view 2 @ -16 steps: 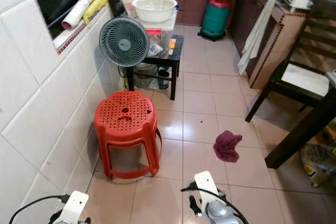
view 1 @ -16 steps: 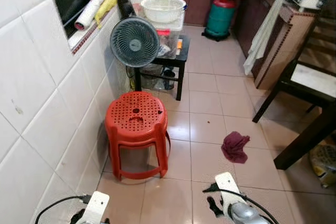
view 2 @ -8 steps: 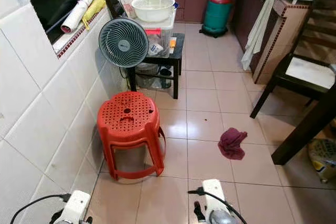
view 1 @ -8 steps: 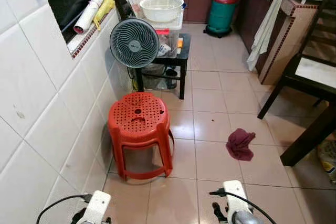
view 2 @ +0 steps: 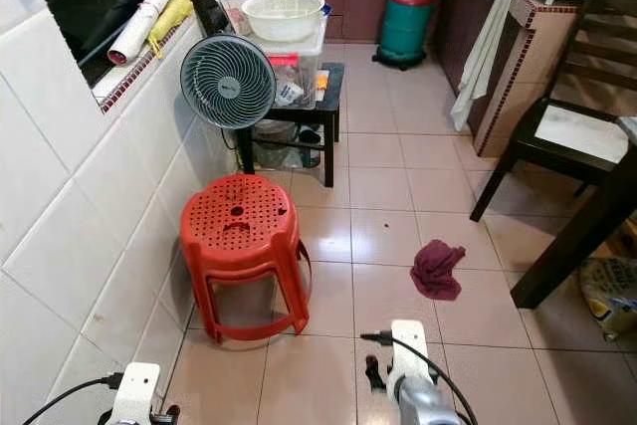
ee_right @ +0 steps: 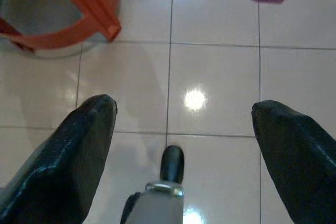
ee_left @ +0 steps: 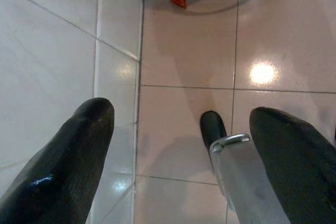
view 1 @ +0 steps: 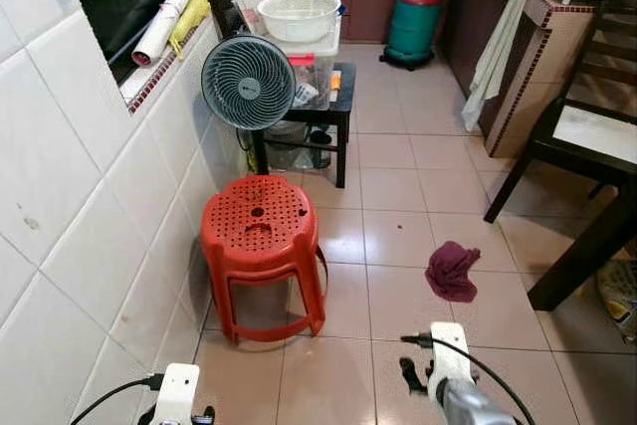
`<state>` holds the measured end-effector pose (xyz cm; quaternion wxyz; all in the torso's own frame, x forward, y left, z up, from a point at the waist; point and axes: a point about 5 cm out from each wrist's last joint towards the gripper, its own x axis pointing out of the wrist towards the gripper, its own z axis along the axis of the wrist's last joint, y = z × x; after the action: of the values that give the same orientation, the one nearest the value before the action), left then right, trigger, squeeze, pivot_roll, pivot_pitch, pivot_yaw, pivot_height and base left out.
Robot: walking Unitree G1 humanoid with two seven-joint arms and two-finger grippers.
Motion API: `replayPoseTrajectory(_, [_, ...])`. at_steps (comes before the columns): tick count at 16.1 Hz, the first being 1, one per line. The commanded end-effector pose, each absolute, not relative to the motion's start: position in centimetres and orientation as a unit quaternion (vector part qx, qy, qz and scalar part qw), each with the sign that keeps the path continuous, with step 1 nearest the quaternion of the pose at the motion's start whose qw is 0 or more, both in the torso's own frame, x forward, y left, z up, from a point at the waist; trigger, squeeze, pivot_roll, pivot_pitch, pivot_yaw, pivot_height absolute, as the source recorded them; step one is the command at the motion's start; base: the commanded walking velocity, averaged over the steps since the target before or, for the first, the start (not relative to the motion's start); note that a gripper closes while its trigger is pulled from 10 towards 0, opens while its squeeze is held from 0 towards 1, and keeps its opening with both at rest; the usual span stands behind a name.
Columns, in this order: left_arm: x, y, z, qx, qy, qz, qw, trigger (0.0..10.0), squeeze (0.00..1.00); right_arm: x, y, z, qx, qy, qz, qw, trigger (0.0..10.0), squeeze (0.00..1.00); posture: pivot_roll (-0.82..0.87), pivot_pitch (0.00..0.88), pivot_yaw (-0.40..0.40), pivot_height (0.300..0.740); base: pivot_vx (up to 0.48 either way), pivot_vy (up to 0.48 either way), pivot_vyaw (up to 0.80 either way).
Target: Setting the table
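Ahead, a red stool (view 1: 261,246) stood on the tiled floor (view 1: 398,176) beside the white wall (view 1: 90,206), with a fan (view 1: 248,82) and a small black counter (view 1: 333,111) behind it carrying a white bowl (view 1: 299,15). A maroon rag (view 1: 451,271) lay on the floor near a dark chair (view 1: 577,136). Both arms hung low: the left claw (ee_left: 178,161) and right claw (ee_right: 184,156) each gaped wide, holding nothing, above bare tiles.
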<state>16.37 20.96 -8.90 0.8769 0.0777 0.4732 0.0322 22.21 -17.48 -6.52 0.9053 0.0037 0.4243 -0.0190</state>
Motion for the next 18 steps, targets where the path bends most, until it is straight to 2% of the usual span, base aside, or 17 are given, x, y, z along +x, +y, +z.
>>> replayPoseTrajectory(1, [16.6, 21.0, -8.8, 0.069, 0.466, 0.032, 0.881, 10.0, 0.00, 22.8, -17.2, -6.2, 0.013, 0.417, -0.018, 0.909, 10.0, 0.00, -0.09, 0.000, 0.023, 0.740, 0.000, 0.000, 0.00])
replayPoseTrajectory(3, [16.8, 20.9, -8.6, 0.068, 0.455, 0.034, 0.887, 10.0, 0.00, 23.7, -16.6, -5.6, 0.020, 0.403, -0.014, 0.915, 10.0, 0.00, -0.09, 0.000, 0.019, 0.740, 0.000, 0.000, 0.00])
replayPoseTrajectory(4, [17.9, 20.6, -8.2, 0.065, 0.439, 0.031, 0.896, 10.0, 0.00, 24.1, -16.4, -5.4, 0.026, 0.396, -0.015, 0.918, 10.0, 0.00, -0.09, 0.000, 0.020, 0.740, 0.000, 0.000, 0.00])
replayPoseTrajectory(6, [24.7, 18.7, -4.6, 0.060, 0.370, 0.020, 0.927, 10.0, 0.00, 24.7, -16.1, -5.0, 0.027, 0.385, -0.014, 0.922, 10.0, 0.00, -0.09, 0.000, 0.024, 0.740, 0.000, 0.000, 0.00])
replayPoseTrajectory(7, [26.2, 18.6, -3.5, 0.068, 0.351, 0.020, 0.934, 10.0, 0.00, 25.3, -16.0, -4.5, 0.029, 0.375, -0.014, 0.927, 10.0, 0.00, -0.09, 0.000, 0.024, 0.740, 0.000, 0.000, 0.00])
replayPoseTrajectory(12, [26.3, 18.9, -3.4, 0.086, 0.349, 0.016, 0.933, 10.0, 0.00, 26.0, -16.0, -4.0, 0.023, 0.359, -0.016, 0.933, 10.0, 0.00, -0.10, 0.000, 0.032, 0.740, 0.000, 0.000, 0.00])
replayPoseTrajectory(18, [21.9, 18.6, -6.5, 0.101, 0.425, 0.003, 0.900, 10.0, 0.00, 24.4, -15.9, -5.2, -0.002, 0.385, -0.005, 0.923, 10.0, 0.00, -0.09, 0.000, 0.023, 0.740, 0.000, 0.000, 0.00])
